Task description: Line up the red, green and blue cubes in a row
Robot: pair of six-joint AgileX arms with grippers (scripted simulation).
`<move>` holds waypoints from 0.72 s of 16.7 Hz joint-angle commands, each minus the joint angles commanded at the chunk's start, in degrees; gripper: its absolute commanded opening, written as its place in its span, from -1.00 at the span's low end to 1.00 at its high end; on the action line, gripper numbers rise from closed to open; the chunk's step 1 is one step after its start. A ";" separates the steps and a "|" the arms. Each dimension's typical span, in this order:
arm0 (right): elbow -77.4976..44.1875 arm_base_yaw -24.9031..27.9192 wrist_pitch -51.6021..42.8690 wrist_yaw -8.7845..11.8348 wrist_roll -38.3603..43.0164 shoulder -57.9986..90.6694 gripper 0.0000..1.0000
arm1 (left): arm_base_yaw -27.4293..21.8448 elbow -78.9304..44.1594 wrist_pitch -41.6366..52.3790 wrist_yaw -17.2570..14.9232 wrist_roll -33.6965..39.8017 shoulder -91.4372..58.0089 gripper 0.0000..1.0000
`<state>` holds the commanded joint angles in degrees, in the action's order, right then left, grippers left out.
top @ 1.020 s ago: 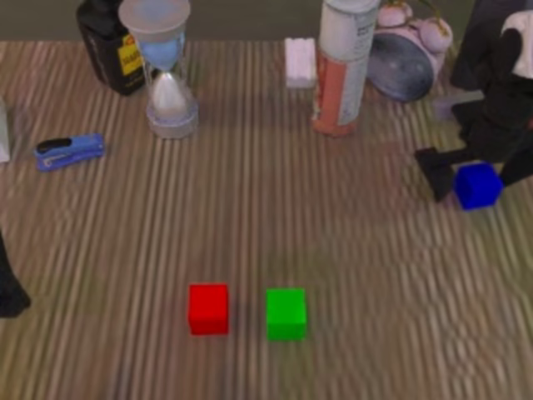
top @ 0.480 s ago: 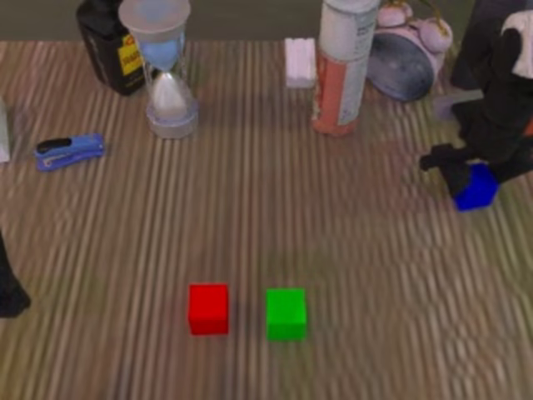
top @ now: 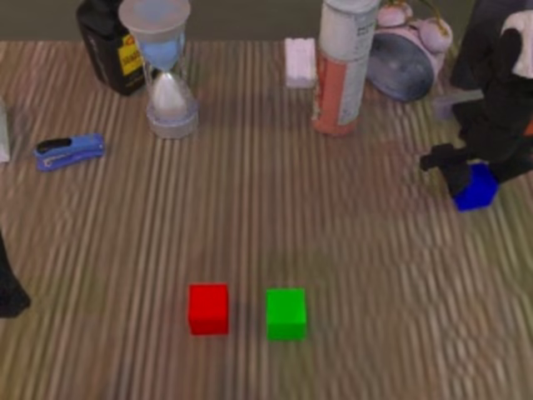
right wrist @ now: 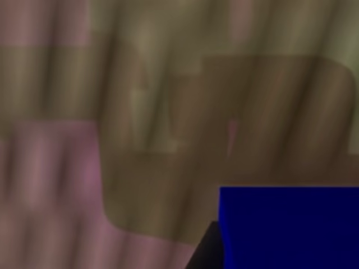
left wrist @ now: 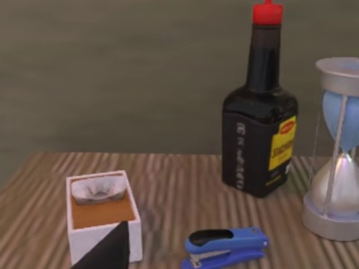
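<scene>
My right end effector (top: 472,177) is down at the right side of the desk (top: 350,250), over the blue cube (top: 477,188). One dark finger (top: 454,171) stands against the cube's left face; the other side is hidden under my arm, so I cannot tell whether the fingers are pinching the cube or merely standing spread around it. In my right wrist view the blue cube (right wrist: 289,227) fills the corner of the picture with a dark finger edge (right wrist: 206,249) touching it, and the striped desk surface behind.

Well to the left of this end effector and nearer the front edge sit the red cube (top: 208,308) and the green cube (top: 286,312), side by side with a narrow gap between them, the red one on the left. The blue cube is well apart from both.

Behind my right end effector, toward the back of the desk, are a pink alarm clock (top: 405,52) and, left of it, a spray can (top: 341,67) standing upright. Farther left are a pale ridged block (top: 300,61), an hourglass (top: 169,71), a dark sauce bottle (top: 111,46) and a blue stapler (top: 70,151).

My left end effector (top: 10,292) is parked at the left edge of the desk; I cannot tell how its fingers stand. Its wrist view shows the stapler (left wrist: 225,246), the sauce bottle (left wrist: 259,117), the hourglass (left wrist: 336,151) and a small white box (left wrist: 104,221)
</scene>
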<state>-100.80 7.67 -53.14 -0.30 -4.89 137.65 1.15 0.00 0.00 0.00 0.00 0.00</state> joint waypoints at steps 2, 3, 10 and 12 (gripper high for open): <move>-0.65 0.08 -0.71 0.17 0.10 -1.77 -1.00 | 0.00 0.00 0.00 0.00 0.00 0.00 1.00; -1.30 0.14 -1.51 0.21 0.06 -1.95 -1.00 | 0.00 0.00 0.00 0.00 0.00 0.00 1.00; -9.11 0.57 -13.44 0.22 -0.01 -5.91 -1.00 | 0.00 0.00 0.00 0.00 0.00 0.00 1.00; -9.31 0.57 -13.67 0.21 0.00 -6.05 -1.00 | 0.00 0.00 0.00 0.00 0.00 0.00 1.00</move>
<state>-110.11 8.24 -66.82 -0.09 -4.89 131.60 1.15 0.00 0.00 0.00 0.00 0.00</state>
